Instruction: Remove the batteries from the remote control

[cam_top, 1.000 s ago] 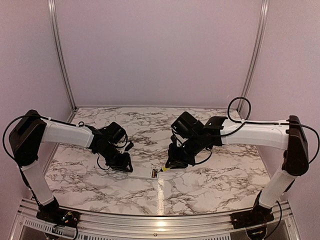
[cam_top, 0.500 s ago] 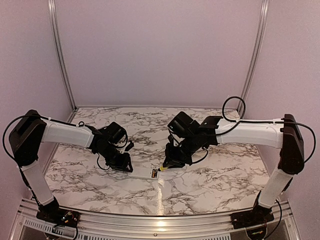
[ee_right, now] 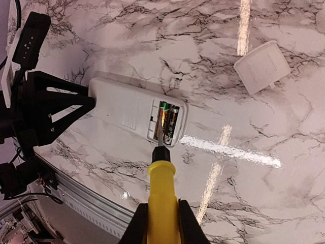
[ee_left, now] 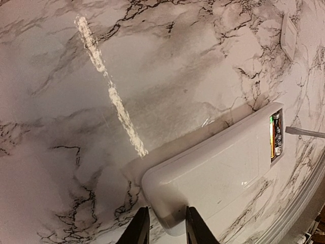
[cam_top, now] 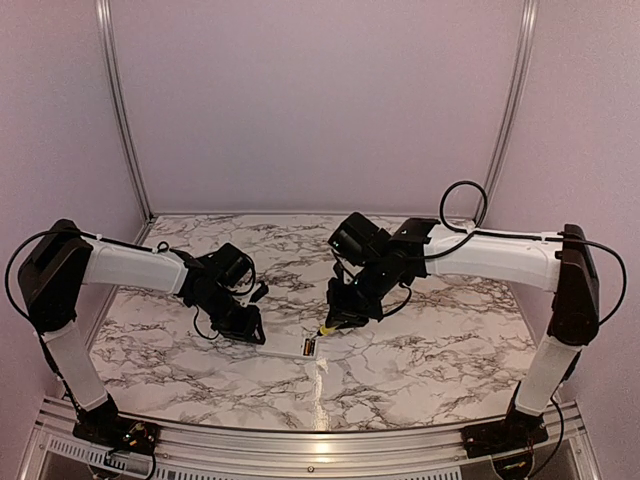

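1. The left jaws are partly open around one end of the remote control (ee_right: 124, 108). I think they will hold it so that it cannot slide when something pushes on it.
2. The remote control lies flat on the marble surface (ee_right: 284, 137), near its front edge. Its back faces up and the little battery hole is open. That end points away from the left jaws, so the other arm has room to get at it.
3. The batteries (ee_right: 167, 122) sit side by side in the hole, at the far end from the left jaws. One looks gold with a green tip and one looks dark. Neither one is out yet, so the real job is not done.
4. The screwdriver (ee_right: 162, 195) has a fat yellow handle and a thin metal tip. The right jaws are shut on the handle. The tip points at the near end of the gold battery, right at the rim of the hole. It looks like it is not touching yet. I think it is there to dig under the battery and pop it up, because the batteries are too small and snug to pinch.
5. The small white cover (ee_right: 262, 67) lies flat on the surface, well apart from the remote control, so it is not in the way.
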`<state>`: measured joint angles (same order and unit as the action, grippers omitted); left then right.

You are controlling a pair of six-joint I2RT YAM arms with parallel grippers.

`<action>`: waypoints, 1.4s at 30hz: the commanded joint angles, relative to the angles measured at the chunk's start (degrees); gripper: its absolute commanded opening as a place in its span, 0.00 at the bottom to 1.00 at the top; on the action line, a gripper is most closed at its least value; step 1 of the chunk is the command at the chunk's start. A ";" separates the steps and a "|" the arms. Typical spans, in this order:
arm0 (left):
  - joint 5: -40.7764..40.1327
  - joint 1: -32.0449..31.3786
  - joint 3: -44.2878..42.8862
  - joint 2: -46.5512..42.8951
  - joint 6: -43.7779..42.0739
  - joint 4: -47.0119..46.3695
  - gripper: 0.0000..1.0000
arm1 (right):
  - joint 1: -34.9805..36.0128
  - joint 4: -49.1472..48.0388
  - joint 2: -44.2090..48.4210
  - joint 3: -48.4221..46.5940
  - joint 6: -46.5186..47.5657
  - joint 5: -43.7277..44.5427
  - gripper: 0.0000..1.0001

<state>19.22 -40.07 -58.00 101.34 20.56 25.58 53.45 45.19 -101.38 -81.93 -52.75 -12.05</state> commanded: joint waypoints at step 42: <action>-0.85 -0.18 -2.27 1.46 -0.17 1.53 0.25 | 0.78 0.84 -3.32 -1.64 2.50 -0.68 0.00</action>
<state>18.98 -40.07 -59.94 102.32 20.18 27.22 53.84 46.37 -103.83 -82.81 -50.96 -12.21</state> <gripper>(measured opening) 0.254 0.160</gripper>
